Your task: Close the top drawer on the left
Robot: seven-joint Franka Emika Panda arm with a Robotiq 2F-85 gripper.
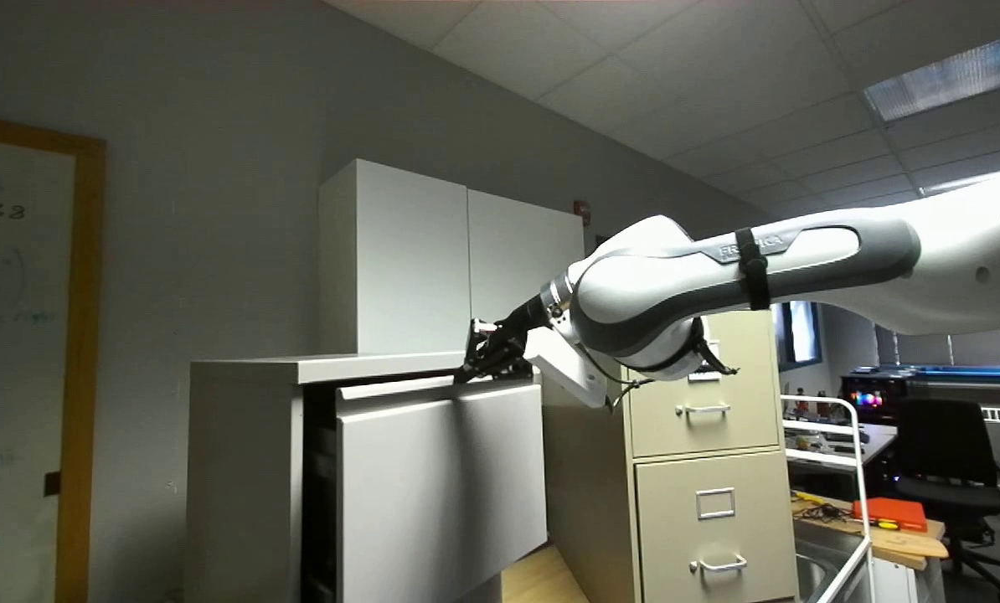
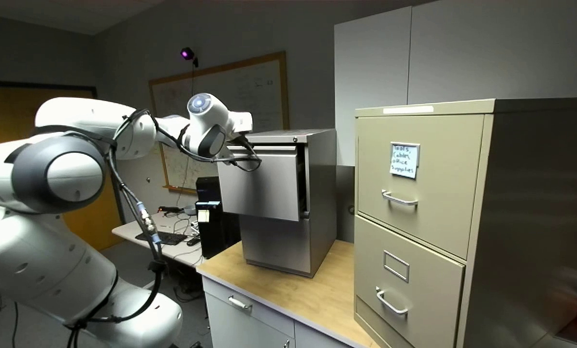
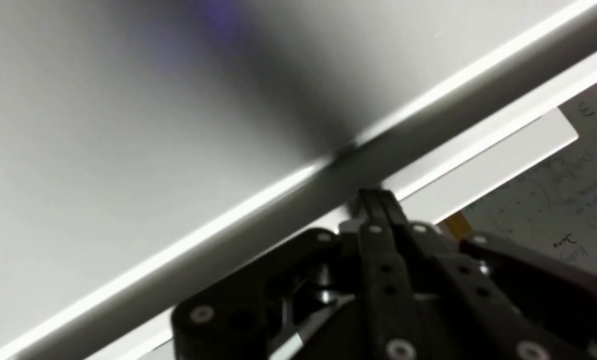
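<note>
The top drawer (image 1: 441, 486) has a wide light-grey front with a darker strip along its top edge. In both exterior views it stands partly out of its low grey cabinet (image 2: 322, 193), with a dark gap behind the front (image 2: 259, 188). In the wrist view the drawer front (image 3: 128, 125) fills the upper left. My gripper (image 1: 460, 378) is at the drawer's top edge, near the middle of its width. In the wrist view its fingertips (image 3: 376, 192) are together, with nothing seen between them, over the strip's edge. I cannot tell whether they touch it. The arm hides the gripper in an exterior view.
A beige filing cabinet (image 2: 414, 232) with handles stands beside the grey cabinet. Both are on a wooden counter (image 2: 288, 280). White wall cupboards (image 1: 412, 260) hang behind. A desk with a computer (image 2: 211, 217) stands beyond the counter's end.
</note>
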